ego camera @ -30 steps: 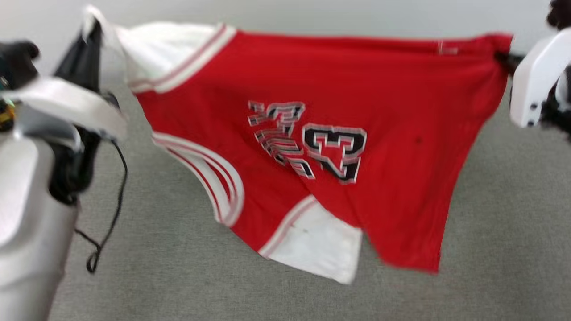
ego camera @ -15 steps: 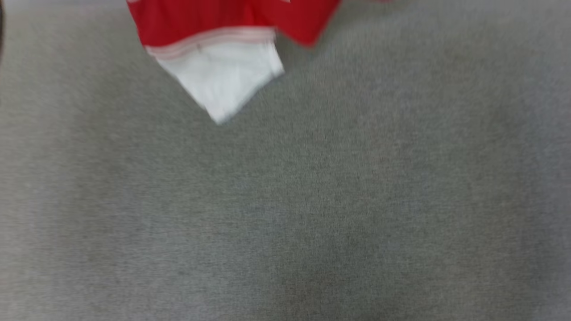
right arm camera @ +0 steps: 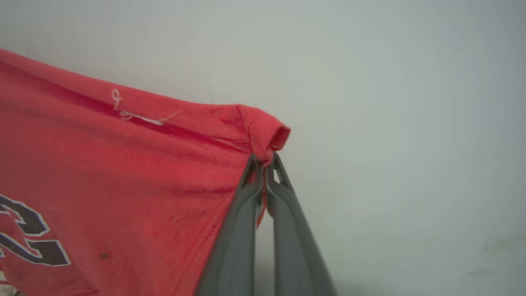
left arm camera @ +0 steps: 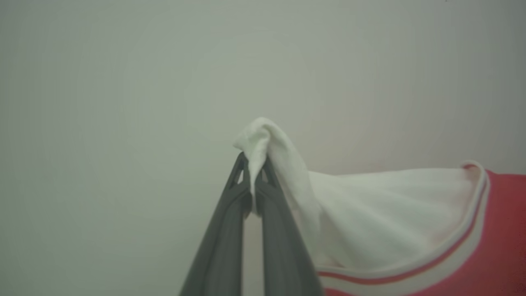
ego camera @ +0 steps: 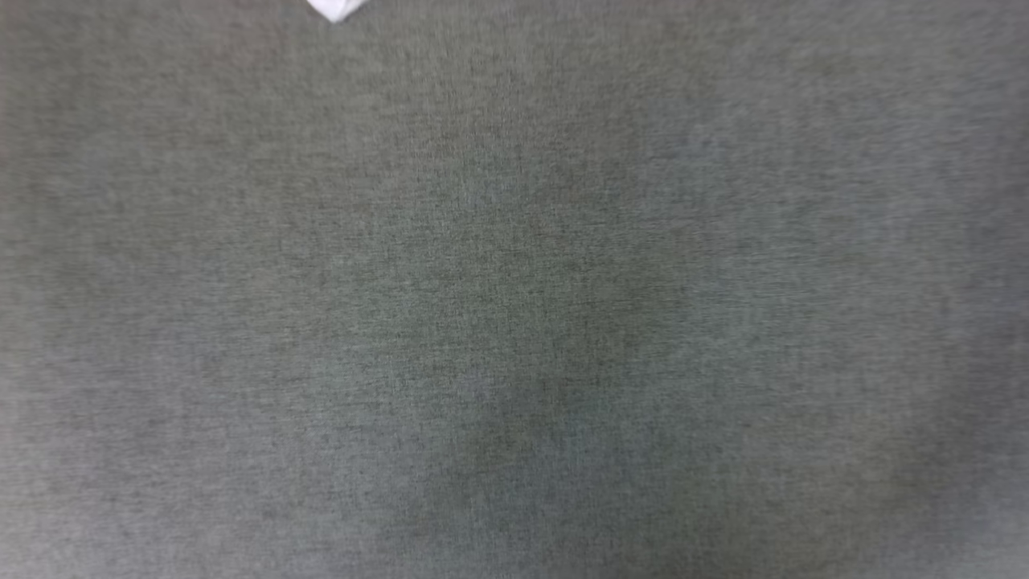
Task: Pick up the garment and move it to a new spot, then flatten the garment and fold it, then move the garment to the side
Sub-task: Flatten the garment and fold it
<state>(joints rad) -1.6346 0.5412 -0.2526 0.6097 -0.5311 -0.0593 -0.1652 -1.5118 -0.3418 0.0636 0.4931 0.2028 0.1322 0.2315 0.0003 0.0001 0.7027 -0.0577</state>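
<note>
While both grippers pinch it, the garment (right arm camera: 123,172) hangs in the air, stretched between them against a pale wall (left arm camera: 123,82). The left gripper (left arm camera: 253,170) is clamped on a bunched white corner of trim. The right gripper (right arm camera: 265,164) is clamped on a rolled red hem corner. Each hold takes only a small nub of fabric near the fingertips. From the head camera, a grey surface (ego camera: 514,322) lies below, with just a white tip (ego camera: 334,10) of the garment at the top edge.

The likely trouble is slipping. If the arms pull further apart or swing fast, a thin corner could slide out and the garment would drop in a heap from one side. Lowered unevenly, the loose bottom edge would probably tuck under itself and leave creases to smooth before folding. A loose white thread (right arm camera: 131,113) on the red hem could also snag.
</note>
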